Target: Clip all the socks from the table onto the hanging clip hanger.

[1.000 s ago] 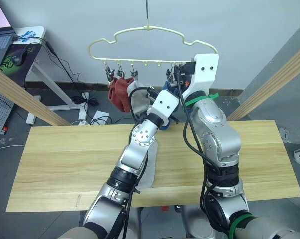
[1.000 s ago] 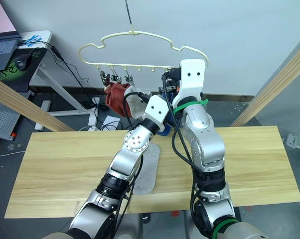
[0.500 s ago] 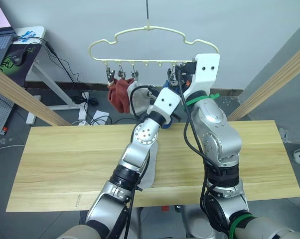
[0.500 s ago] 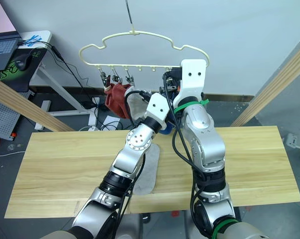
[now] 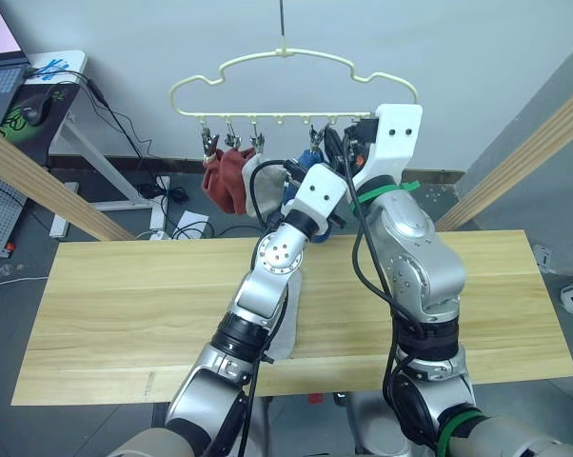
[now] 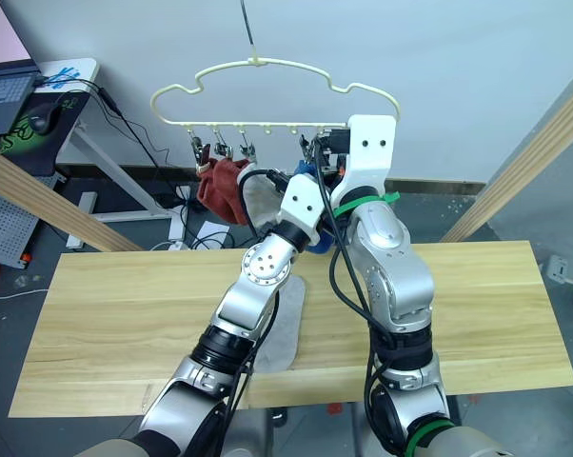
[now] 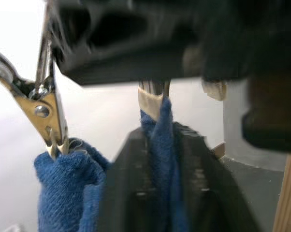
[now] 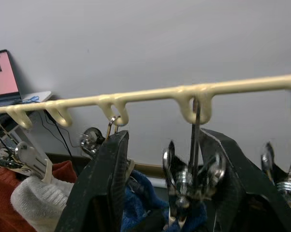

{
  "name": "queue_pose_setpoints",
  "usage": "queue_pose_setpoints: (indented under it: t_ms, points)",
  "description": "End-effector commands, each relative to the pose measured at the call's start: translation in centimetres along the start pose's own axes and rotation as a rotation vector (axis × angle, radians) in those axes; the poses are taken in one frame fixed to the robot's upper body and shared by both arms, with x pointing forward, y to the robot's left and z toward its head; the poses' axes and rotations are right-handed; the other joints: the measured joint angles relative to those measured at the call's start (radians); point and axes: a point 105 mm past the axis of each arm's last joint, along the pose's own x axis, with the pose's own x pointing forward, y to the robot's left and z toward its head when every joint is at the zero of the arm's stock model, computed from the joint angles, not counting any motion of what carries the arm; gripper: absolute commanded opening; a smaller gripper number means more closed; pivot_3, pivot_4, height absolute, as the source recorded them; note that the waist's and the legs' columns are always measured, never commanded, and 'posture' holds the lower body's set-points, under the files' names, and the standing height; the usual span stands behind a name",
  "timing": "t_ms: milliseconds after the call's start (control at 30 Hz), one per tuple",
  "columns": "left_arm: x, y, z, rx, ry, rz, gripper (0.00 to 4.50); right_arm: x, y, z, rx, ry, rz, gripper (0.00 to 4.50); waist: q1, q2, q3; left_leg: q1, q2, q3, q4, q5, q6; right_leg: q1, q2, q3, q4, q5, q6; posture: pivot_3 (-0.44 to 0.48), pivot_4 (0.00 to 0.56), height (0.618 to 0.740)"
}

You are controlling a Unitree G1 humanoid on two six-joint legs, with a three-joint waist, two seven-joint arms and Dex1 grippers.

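Observation:
The pale-yellow clip hanger [image 5: 286, 65] hangs from its hook above the table's [image 5: 125, 305] far edge. A rust-red sock [image 5: 225, 181] and a light grey sock [image 5: 264, 188] dangle from its left clips. One blue sock [image 7: 63, 179] hangs from a metal clip. My left gripper [image 7: 160, 140] is shut on a second blue sock [image 7: 157, 121], holding its top edge up at another clip. My right gripper [image 8: 165, 137] is open, its fingers [image 8: 107, 183] on either side of a clip [image 8: 191, 179] under the hanger bar. Another grey sock [image 5: 288, 314] lies flat on the table beneath my left arm.
Thick wooden poles slant past the table on the left [image 5: 39, 181] and right [image 5: 524, 152]. A desk with a laptop [image 5: 6, 81] stands at the far left, with cables on the floor behind the table.
My left gripper has risen only slightly with the blue sock, at the clip row. The right gripper stayed at the hanger.

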Motion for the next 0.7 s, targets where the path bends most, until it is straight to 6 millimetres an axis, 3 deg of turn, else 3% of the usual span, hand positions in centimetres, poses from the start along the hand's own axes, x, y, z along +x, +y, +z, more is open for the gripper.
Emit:
queue_pose_setpoints:
  t_ms: [33,133,533,700]
  points:
    - [0.0,-0.4,1.2,-0.02,-0.049,-0.015,2.12,-0.9,1.0,1.2,0.057,-0.046,0.039,2.32,0.0,0.0,0.0,0.0,0.0,0.0,0.0,0.0,0.0,0.0,0.0,0.0,0.0,0.0,0.0,-0.123,0.357,0.74]
    - [-0.2,-0.6,1.0,-0.021,-0.041,-0.033,2.93,-1.1,1.0,1.0,0.061,-0.035,0.043,2.32,-0.001,0.0,0.0,0.0,0.0,0.0,0.0,0.0,0.0,0.0,0.0,0.0,0.0,0.0,0.0,-0.122,0.357,0.74]
    - [-1.9,-0.7,0.6,-0.072,-0.012,-0.074,2.93,-2.5,-0.5,1.1,0.034,-0.004,0.039,2.32,0.0,0.0,0.0,0.0,0.0,0.0,0.0,0.0,0.0,0.0,0.0,0.0,0.0,0.0,0.0,-0.126,0.351,0.74]
    - [-2.9,-0.3,0.7,-0.103,0.007,-0.113,2.93,-4.1,-0.8,2.0,-0.008,-0.022,0.101,2.32,-0.001,0.0,0.0,0.0,0.0,0.0,0.0,0.0,0.0,0.0,0.0,0.0,0.0,0.0,0.0,-0.126,0.349,0.74]
